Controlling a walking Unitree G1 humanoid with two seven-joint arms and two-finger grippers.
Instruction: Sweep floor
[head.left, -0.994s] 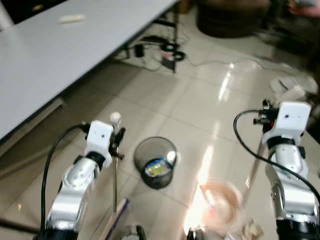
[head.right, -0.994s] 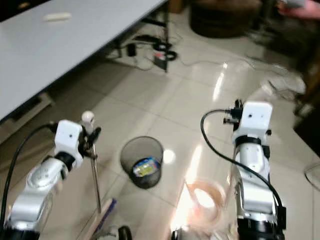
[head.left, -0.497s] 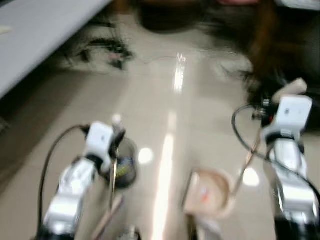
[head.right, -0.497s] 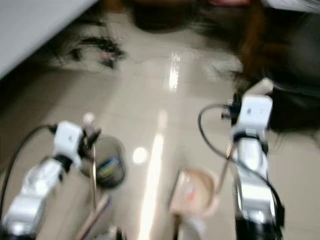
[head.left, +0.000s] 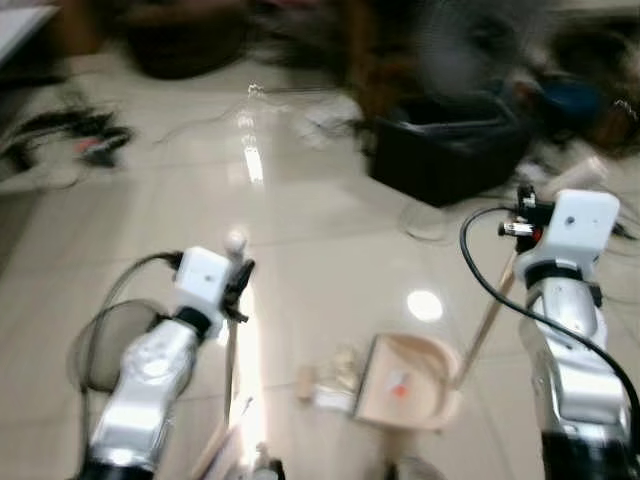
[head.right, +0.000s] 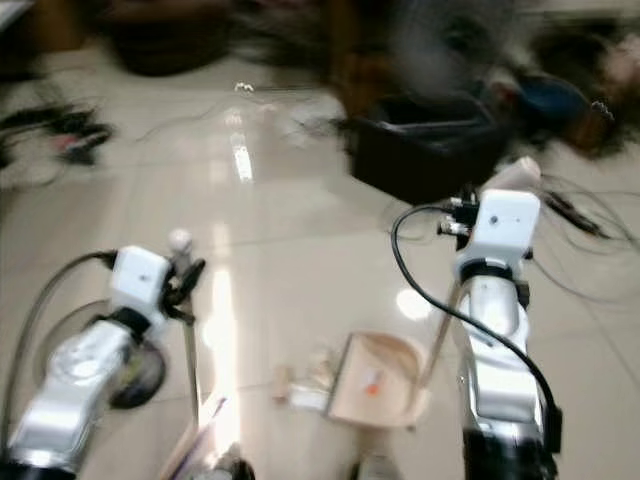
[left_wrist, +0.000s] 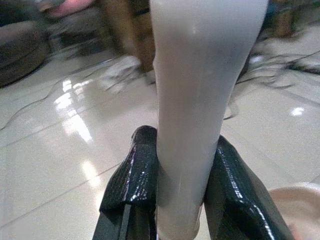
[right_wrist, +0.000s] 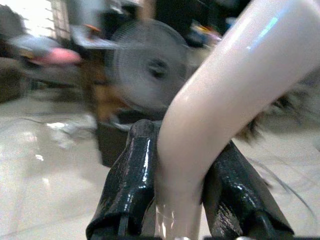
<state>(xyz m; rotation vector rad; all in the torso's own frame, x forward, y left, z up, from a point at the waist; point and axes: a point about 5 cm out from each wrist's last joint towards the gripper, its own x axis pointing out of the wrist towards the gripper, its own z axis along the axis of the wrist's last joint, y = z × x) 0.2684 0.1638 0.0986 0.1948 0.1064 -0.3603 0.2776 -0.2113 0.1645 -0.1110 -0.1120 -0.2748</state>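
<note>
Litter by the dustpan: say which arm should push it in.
Left. The left gripper holds the broom handle, and the litter lies beside the dustpan, which the right gripper holds by its handle.

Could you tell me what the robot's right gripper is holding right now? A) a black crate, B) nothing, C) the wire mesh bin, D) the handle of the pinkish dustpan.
D: the right gripper is shut on the pale dustpan handle, which runs down to the dustpan.

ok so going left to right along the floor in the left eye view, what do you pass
wire bin → left gripper on the broom handle → scraps of litter → dustpan → dustpan handle held by the right gripper
</note>
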